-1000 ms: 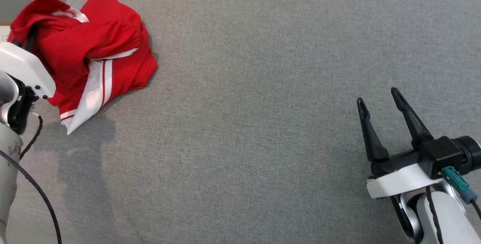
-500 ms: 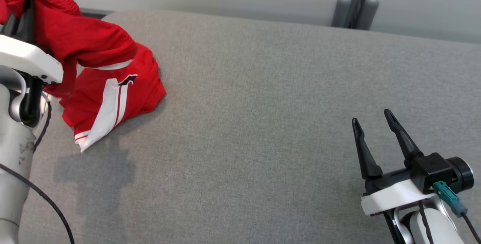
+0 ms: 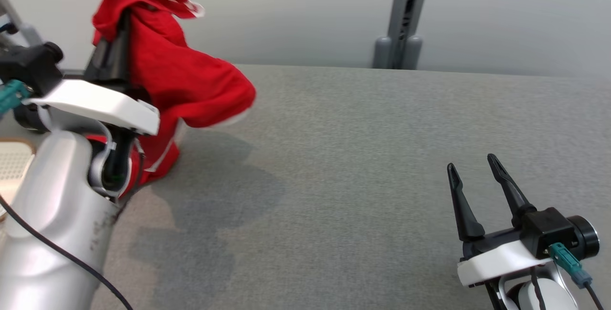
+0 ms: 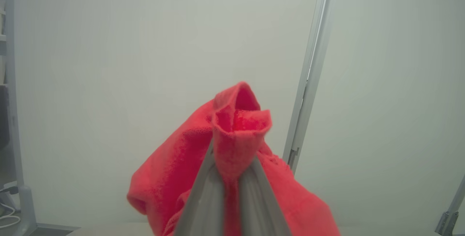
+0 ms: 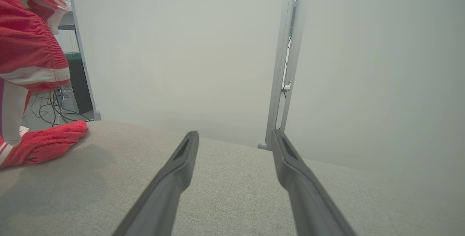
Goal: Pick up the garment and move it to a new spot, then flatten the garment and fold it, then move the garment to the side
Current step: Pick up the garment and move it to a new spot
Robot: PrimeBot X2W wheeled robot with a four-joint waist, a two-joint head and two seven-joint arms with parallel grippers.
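Note:
The garment (image 3: 186,80) is red cloth with white stripes. It hangs lifted at the far left of the grey padded table (image 3: 382,157), its lower end (image 5: 43,143) still resting on the surface. My left gripper (image 3: 121,18) is shut on a bunched fold of the garment (image 4: 236,127), which sticks up between the two fingers (image 4: 207,188). My right gripper (image 3: 472,166) stands open above the table's right front part, well away from the cloth, with nothing between its fingers (image 5: 181,159).
A pale wall with a grey upright post (image 3: 401,18) stands behind the table. Beyond the table's left end are a rack leg and loose cables (image 5: 54,108) on the floor. A cream perforated object (image 3: 12,166) shows at the left edge.
My left gripper has risen and moved rightward with the garment, which now hangs mostly off the table. The head camera has tilted up, bringing the wall into view. The right gripper stays open.

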